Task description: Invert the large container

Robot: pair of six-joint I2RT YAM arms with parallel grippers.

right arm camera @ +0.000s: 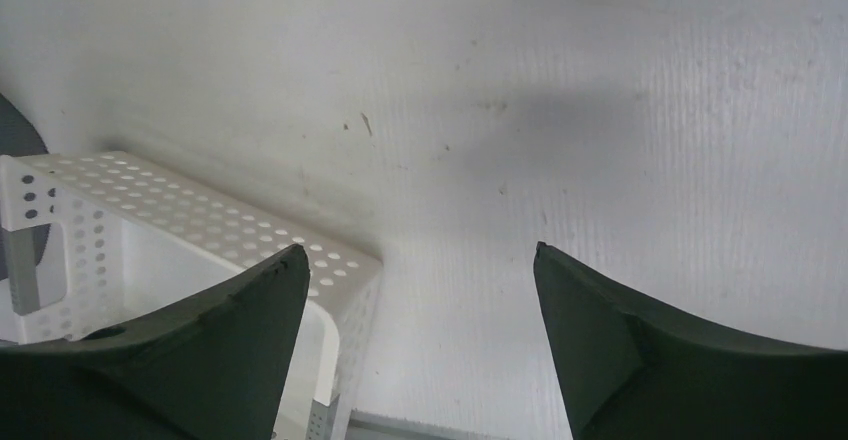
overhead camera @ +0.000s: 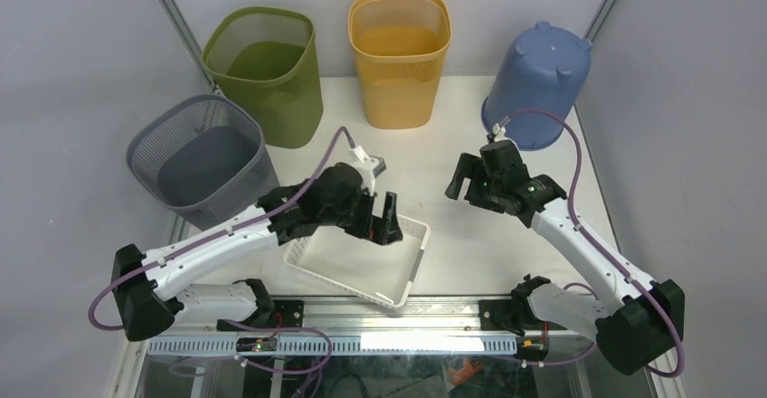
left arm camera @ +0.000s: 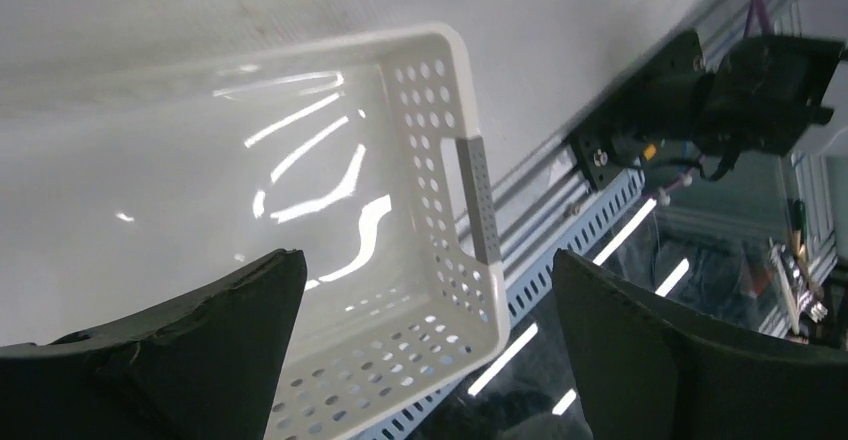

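White basket [overhead camera: 417, 253] upright, near centre. Left gripper [overhead camera: 382, 221] gapes wide and empty over its far rim. Right gripper [overhead camera: 465, 181] also spread, empty, off to far right.

Two robot arms, the white-and-black left arm [overhead camera: 208, 249] and its matching right arm [overhead camera: 579, 240], have smooth white tubular shells and chunky black joint housings. A thin purple cable [overhead camera: 327, 158] runs along each. The black left gripper [overhead camera: 384, 222] and black right gripper [overhead camera: 466, 184] have broad, matte, wedge-shaped fingers [left arm camera: 640, 350].

white basket [overhead camera: 355, 268] corner hidden, under left claw [overhead camera: 384, 229]
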